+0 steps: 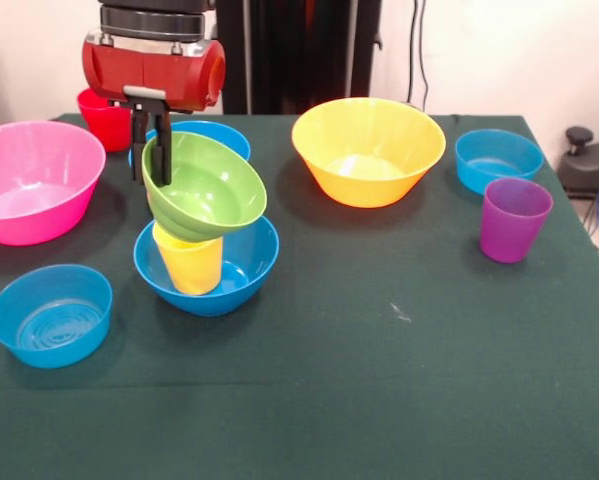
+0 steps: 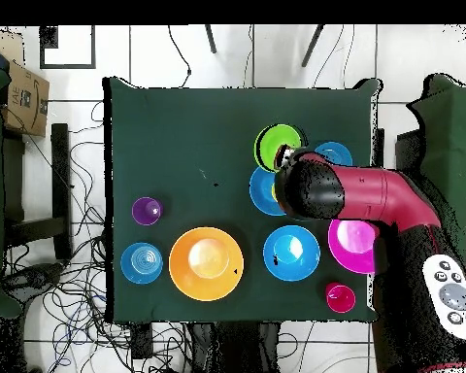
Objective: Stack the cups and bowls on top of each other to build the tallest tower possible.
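My gripper [image 1: 150, 172] is shut on the left rim of the lime green bowl [image 1: 207, 188], one finger inside it and one outside. The green bowl tilts toward the camera and is held in the air, clear of the yellow cup [image 1: 189, 264]. That cup stands upright in a deep blue bowl [image 1: 229, 285]. In the overhead view the green bowl [image 2: 278, 146] shows beside the arm's head, above the blue base bowl [image 2: 262, 192]. The purple cup [image 1: 514, 218] stands alone at the right. The red cup [image 1: 101, 120] stands at the back left.
A large pink bowl [image 1: 29, 180] is at the left and a yellow-orange bowl [image 1: 367, 150] at the back centre. A second deep blue bowl [image 1: 214, 133] sits behind the stack. Light-blue bowls sit at the front left [image 1: 51, 315] and back right [image 1: 497, 158].
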### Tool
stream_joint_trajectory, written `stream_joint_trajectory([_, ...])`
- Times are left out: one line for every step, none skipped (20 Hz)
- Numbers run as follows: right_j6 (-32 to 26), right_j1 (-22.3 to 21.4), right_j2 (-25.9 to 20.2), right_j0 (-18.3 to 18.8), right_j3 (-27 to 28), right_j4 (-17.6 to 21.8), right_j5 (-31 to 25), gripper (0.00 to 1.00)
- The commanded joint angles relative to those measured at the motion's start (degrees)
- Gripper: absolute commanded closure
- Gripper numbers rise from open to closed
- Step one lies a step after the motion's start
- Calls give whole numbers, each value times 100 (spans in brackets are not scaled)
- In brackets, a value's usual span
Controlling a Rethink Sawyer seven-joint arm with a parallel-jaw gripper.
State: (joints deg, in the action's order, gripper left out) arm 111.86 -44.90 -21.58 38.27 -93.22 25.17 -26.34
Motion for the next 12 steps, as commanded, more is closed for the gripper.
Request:
stream_joint_trajectory([48,327,137,-103,-360,370,223,100])
stream_joint_trajectory([44,335,135,-98,-362,367,227,100])
stream_joint_trajectory([42,334,137,-98,-365,368,233,100])
stream_joint_trajectory([39,333,138,-97,-369,370,240,100])
stream_joint_trajectory([42,329,138,-101,-369,365,235,100])
stream_joint_trajectory([49,336,142,-104,-372,369,246,100])
stream_joint_trajectory([52,335,150,-112,-369,375,248,100])
stream_joint_trajectory([50,339,163,-127,-362,387,238,100])
stream_joint_trajectory([41,342,173,-147,-348,402,220,100])
stream_joint_trajectory([31,363,163,-147,-351,402,217,100])
stream_joint_trajectory([46,372,187,-170,-355,423,231,100])
stream_joint_trajectory([62,382,212,-193,-360,444,245,100])
